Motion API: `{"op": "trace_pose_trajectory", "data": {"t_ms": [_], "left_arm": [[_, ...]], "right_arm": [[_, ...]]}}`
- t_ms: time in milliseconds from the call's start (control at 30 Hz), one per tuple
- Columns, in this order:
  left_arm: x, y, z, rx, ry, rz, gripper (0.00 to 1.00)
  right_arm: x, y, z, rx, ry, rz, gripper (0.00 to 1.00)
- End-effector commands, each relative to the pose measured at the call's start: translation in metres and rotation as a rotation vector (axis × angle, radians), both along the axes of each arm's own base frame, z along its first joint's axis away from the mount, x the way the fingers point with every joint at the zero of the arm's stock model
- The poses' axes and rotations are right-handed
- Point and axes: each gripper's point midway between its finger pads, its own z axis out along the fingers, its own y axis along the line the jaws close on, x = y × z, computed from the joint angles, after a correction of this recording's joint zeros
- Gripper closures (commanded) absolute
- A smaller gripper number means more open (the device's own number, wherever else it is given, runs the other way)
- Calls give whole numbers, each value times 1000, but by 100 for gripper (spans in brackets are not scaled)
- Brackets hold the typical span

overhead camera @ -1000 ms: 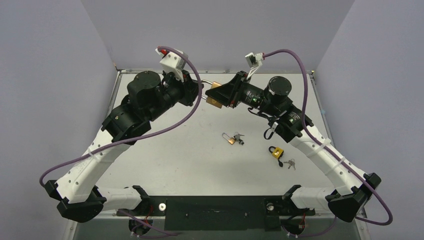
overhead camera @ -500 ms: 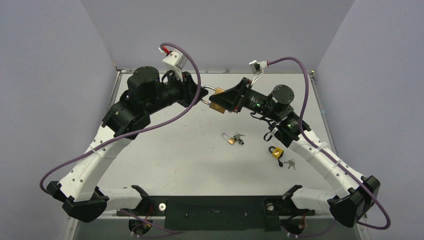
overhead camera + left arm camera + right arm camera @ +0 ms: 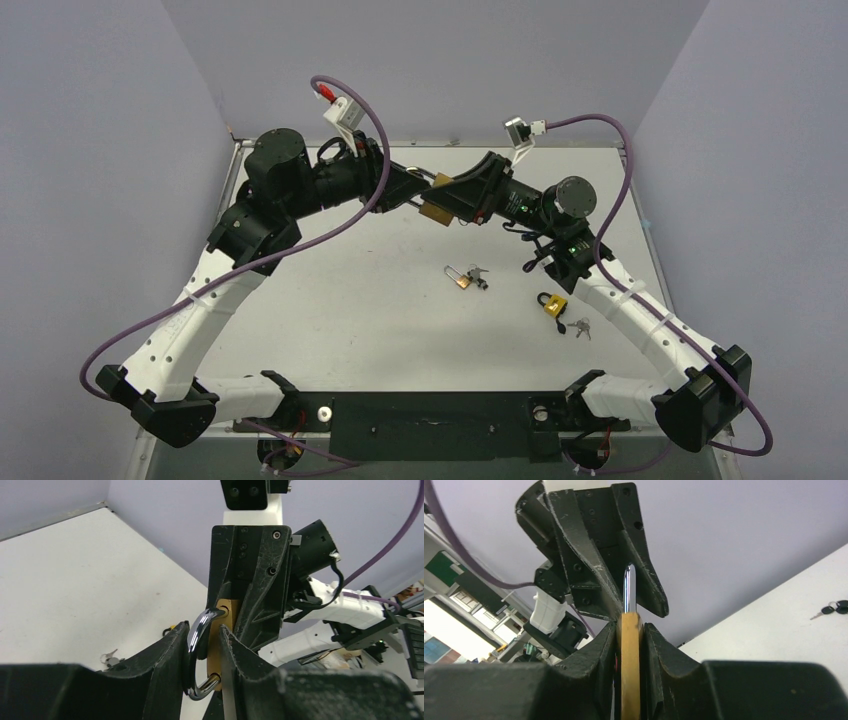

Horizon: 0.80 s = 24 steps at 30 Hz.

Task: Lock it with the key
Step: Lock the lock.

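- One brass padlock (image 3: 433, 207) hung in the air over the far middle of the table (image 3: 330, 310), shared between both arms.
- The right gripper (image 3: 455, 200) was clamped on its body and the left gripper (image 3: 410, 188) was closing around the steel shackle (image 3: 196, 640), a split grip seemingly meant for passing the padlock to the left gripper.
- Nearer the bases lay a small padlock (image 3: 460, 279) and a black-shackled padlock (image 3: 552, 303), each beside keys (image 3: 580, 325). Neither gripper held a key.

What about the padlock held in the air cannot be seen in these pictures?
Keyhole of the held padlock: hidden in all views; the right claw covers the brass body, seen only edge-on from the right wrist.
Whether the shackle is latched: in the left wrist view the left claw hides part of it.
Keys on the table: whether any fits the held padlock cannot be seen.
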Motion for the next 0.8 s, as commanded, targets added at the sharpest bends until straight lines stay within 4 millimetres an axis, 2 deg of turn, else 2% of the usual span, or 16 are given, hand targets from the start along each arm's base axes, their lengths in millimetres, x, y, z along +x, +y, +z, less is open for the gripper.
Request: {"op": "trace_pose_trajectory", "data": {"t_ms": [0,167,333,467,533,567,600,633,667,700,733,767], "left_arm": [[-78,-20,9,-76,83,-411,74],[-76,-18,11,-95,91,-416,76],[-73,-16,9,-98,106,-404,99],[-64,-11,13,-115,94,-348,100],[-56,-3,21,-134,73,-279,100],[-51,1,25,-143,64,-248,100],[-48,5,32,-159,46,-213,100],[-45,8,38,-172,38,-195,100],[-44,11,45,-187,25,-175,100],[-43,13,49,-196,18,-165,100],[-43,15,55,-207,6,-152,100],[-43,16,60,-214,-1,-143,100]], "right_arm": [[12,1,27,118,-68,-57,100],[14,0,26,119,-66,-60,100],[16,0,24,118,-57,-62,100],[20,1,20,105,-48,-67,100],[22,1,16,86,-49,-75,100],[24,2,10,64,-35,-80,98],[25,2,8,47,-50,-95,87],[27,2,2,27,-37,-105,81],[27,1,-1,13,-52,-116,69],[27,0,-4,4,-48,-123,64],[26,-2,-7,-1,-56,-129,54],[26,-3,-8,-3,-60,-134,50]]}}
